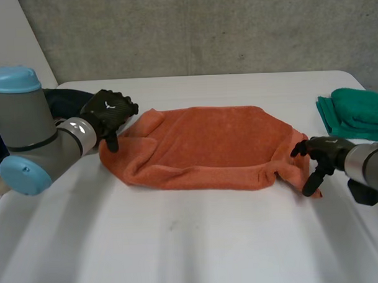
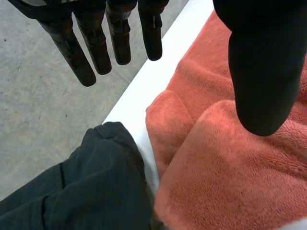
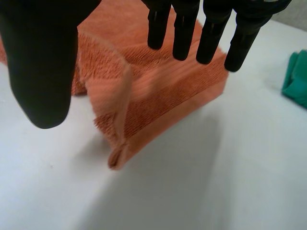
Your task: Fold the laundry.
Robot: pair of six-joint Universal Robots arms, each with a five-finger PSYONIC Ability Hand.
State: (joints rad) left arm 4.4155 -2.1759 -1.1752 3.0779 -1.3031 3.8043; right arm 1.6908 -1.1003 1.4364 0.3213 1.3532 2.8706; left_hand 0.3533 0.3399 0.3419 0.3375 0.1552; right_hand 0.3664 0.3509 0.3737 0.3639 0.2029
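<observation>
Towel: I'm working over the orange towel [image 1: 208,147], which is lying doubled and rumpled mid-table [image 1: 180,253].
Biggest risk: I'm judging that the fold will come out crooked, because the towel's near edge is sagging and wrinkling unevenly.
Next risk: my left hand [image 1: 110,113] is hanging at the towel's left end, fingers straight and spread wide, gripping nothing. If it closes off target, it could grab the dark garment [image 2: 96,191] too.
Smaller risk: my right hand [image 1: 320,155] is hovering at the towel's right corner, fingers spread and empty. The corner is standing up in a loose ridge, so a pinch may catch one layer only.
Dark garment: it's crowding just beside the towel's left end, in my way there.
Green cloth [image 1: 356,114]: it's sitting folded well beyond the towel's right end, blocking nothing.
</observation>
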